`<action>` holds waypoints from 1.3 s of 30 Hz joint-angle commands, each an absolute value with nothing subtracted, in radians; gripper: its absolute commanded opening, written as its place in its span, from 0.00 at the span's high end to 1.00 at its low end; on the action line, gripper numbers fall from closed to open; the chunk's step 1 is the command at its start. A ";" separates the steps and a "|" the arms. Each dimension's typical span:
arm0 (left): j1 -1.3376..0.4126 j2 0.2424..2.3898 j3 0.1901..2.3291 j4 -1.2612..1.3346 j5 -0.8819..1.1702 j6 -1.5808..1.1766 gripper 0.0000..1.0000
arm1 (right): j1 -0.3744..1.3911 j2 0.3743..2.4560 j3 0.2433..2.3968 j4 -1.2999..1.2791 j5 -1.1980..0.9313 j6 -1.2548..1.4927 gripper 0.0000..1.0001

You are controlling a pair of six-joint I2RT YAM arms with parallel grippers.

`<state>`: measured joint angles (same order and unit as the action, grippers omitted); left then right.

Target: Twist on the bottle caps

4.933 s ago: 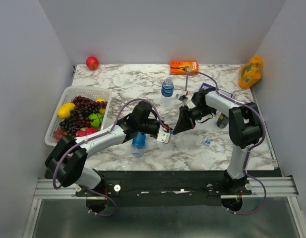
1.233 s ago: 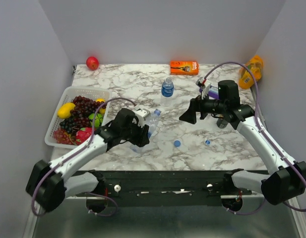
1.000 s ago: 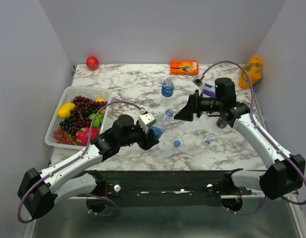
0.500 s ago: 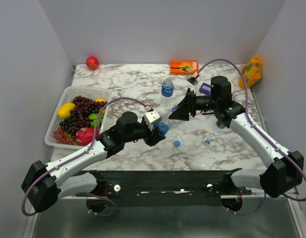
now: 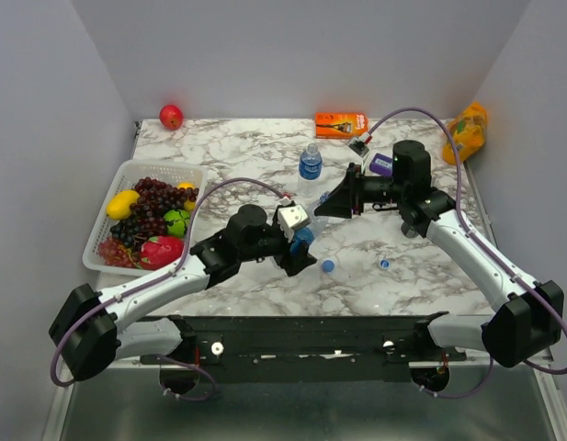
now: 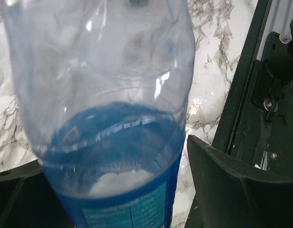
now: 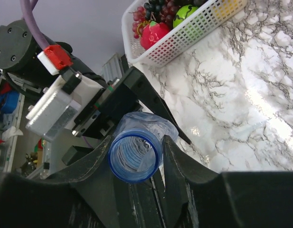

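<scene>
Well, on the marble table [image 5: 246,152] I count one basket [image 5: 127,175], two bottles and two bottle caps. The basket is a white plastic grid filled with grapes and other fruit.

The standing bottle [image 5: 310,163] is upright on the table, to the right of the basket and a little farther back. The held bottle [image 6: 103,95] is also to the right of the basket but more to the front, lifted off the table and tilted, with its neck pointing away from the basket. It is thin clear plastic with a rounded shoulder and a blue label around the body. Its round mouth is uncovered and the threads are visible.

The left gripper [image 6: 113,156] clamps the body of this bottle between its black fingers. The right gripper [image 7: 137,145] has a finger pressed against each side of the mouth.

The caps are small flat blue discs lying on the table, well to the right of the basket: the nearer cap [image 5: 328,265] and the farther cap [image 5: 383,264].
</scene>
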<state>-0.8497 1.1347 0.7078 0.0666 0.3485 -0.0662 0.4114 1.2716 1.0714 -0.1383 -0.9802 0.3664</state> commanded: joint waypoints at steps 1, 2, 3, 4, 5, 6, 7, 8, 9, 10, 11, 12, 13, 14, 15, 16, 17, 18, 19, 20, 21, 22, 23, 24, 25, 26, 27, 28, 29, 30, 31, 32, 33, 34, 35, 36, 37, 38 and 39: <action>-0.862 1.215 0.781 0.113 0.340 -0.069 0.13 | 0.420 1.255 1.057 -0.094 -0.985 0.359 0.67; -0.862 1.219 0.781 0.127 0.344 -0.072 0.14 | 0.420 1.253 1.055 -0.092 -0.986 0.359 0.67; -0.862 1.227 0.781 0.139 0.353 -0.075 0.15 | 0.420 1.253 1.054 -0.095 -0.988 0.359 0.67; -0.862 1.230 0.781 0.153 0.363 -0.075 0.18 | 0.420 1.252 1.054 -0.097 -0.986 0.356 0.67; -0.862 1.232 0.782 0.152 0.373 -0.071 0.20 | 0.420 1.252 1.052 -0.097 -0.985 0.356 0.67; -0.862 1.230 0.782 0.147 0.380 -0.069 0.22 | 0.420 1.250 1.051 -0.098 -0.983 0.354 0.67; -0.862 1.227 0.779 0.141 0.382 -0.066 0.23 | 0.420 1.249 1.051 -0.101 -0.982 0.353 0.67; -0.862 1.223 0.776 0.137 0.383 -0.061 0.26 | 0.420 1.249 1.051 -0.101 -0.979 0.351 0.67; -0.862 1.213 0.773 0.130 0.385 -0.058 0.28 | 0.420 1.246 1.051 -0.101 -0.976 0.350 0.66; -0.862 1.207 0.766 0.115 0.384 -0.057 0.30 | 0.420 1.244 1.048 -0.101 -0.976 0.347 0.64; -0.862 1.201 0.761 0.109 0.374 -0.052 0.35 | 0.420 1.244 1.049 -0.103 -0.974 0.347 0.59; -0.861 1.184 0.755 0.103 0.364 -0.049 0.38 | 0.420 1.244 1.055 -0.109 -0.974 0.338 0.45; -0.861 1.172 0.743 0.091 0.336 -0.046 0.39 | 0.420 1.236 1.087 -0.161 -0.963 0.283 0.36; -0.858 1.160 0.733 0.089 0.327 -0.043 0.40 | 0.420 1.232 1.116 -0.204 -0.925 0.241 0.30; -0.842 1.132 0.724 0.086 0.325 -0.038 0.42 | 0.420 1.229 1.144 -0.248 -0.905 0.188 0.24; -0.828 1.121 0.709 0.072 0.325 -0.034 0.44 | 0.419 1.224 1.172 -0.355 -0.875 0.067 0.22; -0.816 1.106 0.704 0.055 0.327 -0.029 0.45 | 0.417 1.223 1.224 -0.400 -0.836 0.019 0.20; -0.784 1.073 0.700 0.037 0.328 -0.006 0.46 | 0.419 1.223 1.242 -0.441 -0.772 -0.029 0.18; -0.767 1.053 0.686 0.002 0.331 0.026 0.47 | 0.416 1.224 1.262 -0.530 -0.750 -0.125 0.18; -0.756 1.031 0.675 -0.020 0.339 0.058 0.51 | 0.416 1.229 1.288 -0.578 -0.744 -0.179 0.18; -0.743 0.982 0.666 -0.035 0.337 0.127 0.55 | 0.414 1.227 1.290 -0.625 -0.770 -0.239 0.20; -0.732 0.962 0.651 -0.063 0.333 0.162 0.58 | 0.416 1.223 1.279 -0.705 -0.807 -0.387 0.22; -0.724 0.944 0.646 -0.077 0.327 0.181 0.67 | 0.417 1.217 1.264 -0.744 -0.843 -0.470 0.24; -0.715 0.918 0.643 -0.089 0.327 0.196 0.72 | 0.420 1.203 1.218 -0.774 -0.880 -0.542 0.25; -0.692 0.907 0.638 -0.104 0.328 0.219 0.79 | 0.437 1.201 1.192 -0.781 -0.868 -0.616 0.25; -0.678 0.896 0.634 -0.106 0.330 0.224 0.92 | 0.448 1.203 1.168 -0.785 -0.848 -0.649 0.25; -0.661 0.878 0.629 -0.103 0.345 0.224 0.97 | 0.463 1.210 1.149 -0.790 -0.804 -0.684 0.27; -0.637 0.867 0.617 -0.091 0.357 0.207 1.00 | 0.495 1.216 1.111 -0.787 -0.775 -0.762 0.28; -0.600 0.859 0.609 -0.083 0.368 0.196 1.00 | 0.520 1.219 1.086 -0.772 -0.741 -0.793 0.29; -0.580 0.842 0.603 -0.075 0.380 0.189 1.00 | 0.543 1.223 1.063 -0.755 -0.673 -0.825 0.29; -0.565 0.839 0.592 -0.066 0.399 0.178 1.00 | 0.584 1.230 1.014 -0.727 -0.649 -0.895 0.29; -0.534 0.830 0.588 -0.061 0.416 0.164 1.00 | 0.604 1.235 0.994 -0.710 -0.628 -0.926 0.29; -0.522 0.818 0.583 -0.063 0.425 0.160 1.00 | 0.624 1.244 0.970 -0.687 -0.570 -0.943 0.29; -0.511 0.810 0.574 -0.064 0.439 0.156 1.00 | 0.656 1.264 0.954 -0.657 -0.551 -0.980 0.29; -0.503 0.804 0.568 -0.067 0.440 0.156 1.00 | 0.672 1.281 0.937 -0.652 -0.537 -0.998 0.29; -0.488 0.792 0.563 -0.071 0.448 0.163 1.00 | 0.686 1.296 0.931 -0.650 -0.513 -1.018 0.30; -0.480 0.787 0.558 -0.086 0.456 0.167 1.00 | 0.713 1.308 0.925 -0.641 -0.502 -1.058 0.30; -0.474 0.781 0.557 -0.093 0.462 0.170 1.00 | 0.724 1.331 0.902 -0.628 -0.486 -1.074 0.30; -0.462 0.770 0.557 -0.098 0.462 0.167 1.00 | 0.736 1.342 0.893 -0.611 -0.447 -1.083 0.30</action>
